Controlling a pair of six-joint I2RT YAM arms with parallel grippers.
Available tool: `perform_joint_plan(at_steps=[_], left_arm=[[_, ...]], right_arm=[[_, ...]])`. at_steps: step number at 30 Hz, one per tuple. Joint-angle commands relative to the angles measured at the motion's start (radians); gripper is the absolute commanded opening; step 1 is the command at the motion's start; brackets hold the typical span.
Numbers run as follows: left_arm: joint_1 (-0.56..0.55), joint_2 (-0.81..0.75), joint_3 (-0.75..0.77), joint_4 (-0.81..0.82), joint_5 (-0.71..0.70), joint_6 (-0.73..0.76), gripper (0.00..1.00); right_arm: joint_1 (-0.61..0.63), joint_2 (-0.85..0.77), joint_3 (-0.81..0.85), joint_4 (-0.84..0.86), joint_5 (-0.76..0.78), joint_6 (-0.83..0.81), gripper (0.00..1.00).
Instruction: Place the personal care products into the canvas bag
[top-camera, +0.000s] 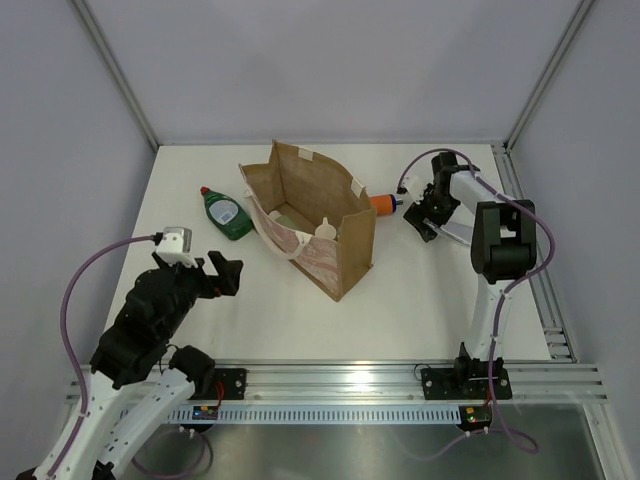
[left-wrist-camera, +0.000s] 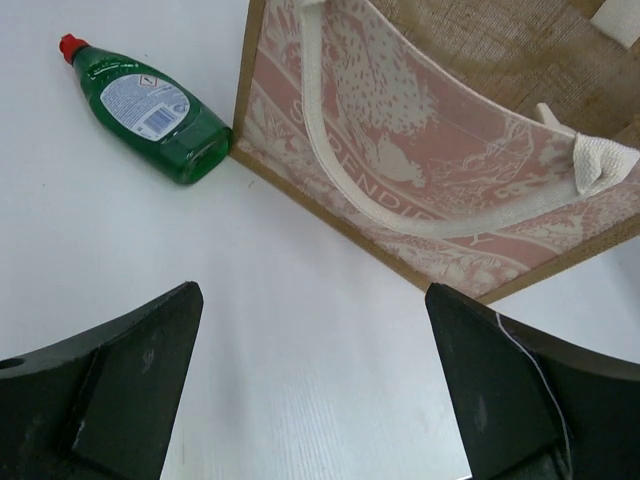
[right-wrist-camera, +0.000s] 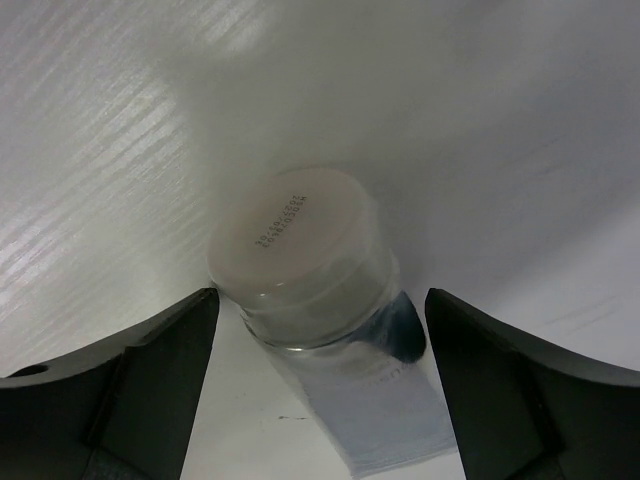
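Observation:
The canvas bag (top-camera: 345, 240) stands open mid-table, its reddish-patterned side (left-wrist-camera: 450, 190) facing my left gripper. Inside it show two pale bottles (top-camera: 325, 230). A green red-capped bottle (top-camera: 228, 213) (left-wrist-camera: 150, 108) lies just left of the bag. An orange bottle (top-camera: 383, 204) lies against the bag's right side. My right gripper (top-camera: 424, 216) (right-wrist-camera: 322, 292) is open and straddles a flat silver-grey tube (right-wrist-camera: 385, 400) lying on the table, white cap between the fingers; the left finger (right-wrist-camera: 150, 380) is near the cap's edge. My left gripper (top-camera: 222, 272) (left-wrist-camera: 312, 288) hangs open above bare table, holding nothing.
White walls and metal frame posts enclose the table on three sides. A rail (top-camera: 400, 385) with both arm bases runs along the near edge. The right arm's cable (top-camera: 440, 155) loops above the far right corner.

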Motion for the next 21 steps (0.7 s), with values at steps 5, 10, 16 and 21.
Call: perform_joint_plan(at_steps=[5, 10, 16, 21], left_arm=[[0.003, -0.041, -0.003, -0.006, 0.017, -0.082, 0.99], [0.003, -0.067, -0.021, -0.013, 0.035, -0.129, 0.99], [0.003, -0.075, -0.079, 0.007, 0.068, -0.203, 0.99], [0.003, -0.044, -0.11, -0.003, 0.083, -0.257, 0.99]], right_arm=[[0.002, 0.073, 0.089, -0.103, 0.068, 0.017, 0.84], [0.001, 0.052, 0.088, -0.132, 0.03, 0.071, 0.52], [-0.024, -0.114, 0.05, -0.189, -0.136, 0.186, 0.29], [-0.024, -0.29, 0.011, -0.252, -0.309, 0.226, 0.24]])
